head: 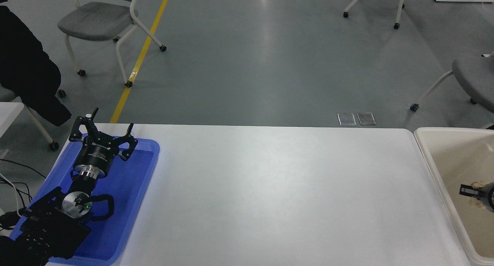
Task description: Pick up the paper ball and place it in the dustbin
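right claw: my black right gripper (475,191) is holding the tan crumpled paper ball (478,189), over the cream plastic dustbin (432,163)
risk: paper snagging on fingers at release
left: parked over blue tray (127,204)

No legible text, number or sign anywhere. Only a short white mark printed on the black body of the left gripper (102,131), parked over the blue tray (127,204) at the lower left, too small and blurred to read. Nothing printed on the white table (270,188), on the dustbin (428,154) at the right edge, or on the small visible part of the right gripper (472,190) over it. Yellow line (142,53) painted on the floor, plain, without lettering. Two small grey plates (356,118) set in the floor beyond the table, unmarked as far as can be told.
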Tool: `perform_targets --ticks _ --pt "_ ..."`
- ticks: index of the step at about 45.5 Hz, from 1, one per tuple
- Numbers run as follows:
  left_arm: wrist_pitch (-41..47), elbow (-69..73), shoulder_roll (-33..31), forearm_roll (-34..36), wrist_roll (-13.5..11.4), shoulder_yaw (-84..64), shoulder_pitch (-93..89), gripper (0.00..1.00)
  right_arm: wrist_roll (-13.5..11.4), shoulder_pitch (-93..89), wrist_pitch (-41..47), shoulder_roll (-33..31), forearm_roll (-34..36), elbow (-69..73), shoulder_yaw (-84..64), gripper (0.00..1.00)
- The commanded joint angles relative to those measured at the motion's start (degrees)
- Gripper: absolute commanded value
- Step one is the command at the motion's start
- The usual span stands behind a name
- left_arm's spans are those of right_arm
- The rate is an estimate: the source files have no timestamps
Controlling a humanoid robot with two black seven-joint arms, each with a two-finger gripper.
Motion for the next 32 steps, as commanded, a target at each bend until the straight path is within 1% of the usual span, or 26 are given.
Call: perform_targets --ticks 1,14,19,26,32 --pt "0.0 0.0 0.0 0.0 0.0 0.0 0.0 1.0 -0.1 -1.3 -0.4 0.9 0.7 -0.9 2.0 1.0" --pt "0.0 0.0 0.0 0.0 0.0 0.0 0.0 1.0 0.3 -0.3 -0.4 0.0 0.8 -0.5 2.4 1.0" --pt "0.0 0.0 0.0 0.0 0.0 0.0 0.0 1.0 0.4 0.6 -0.4 -0.3 0.9 -0.5 4.7 1.0" --pt "0.0 0.0 0.0 0.0 0.0 0.0 0.0 1.0 0.4 3.1 -0.3 -0.6 1.2 -0.2 11.4 1.0" --pt "0.0 0.0 0.0 0.0 0.0 0.0 0.0 1.0 0.3 4.8 -0.3 -0.6 3.6 2.3 25.1 1.0"
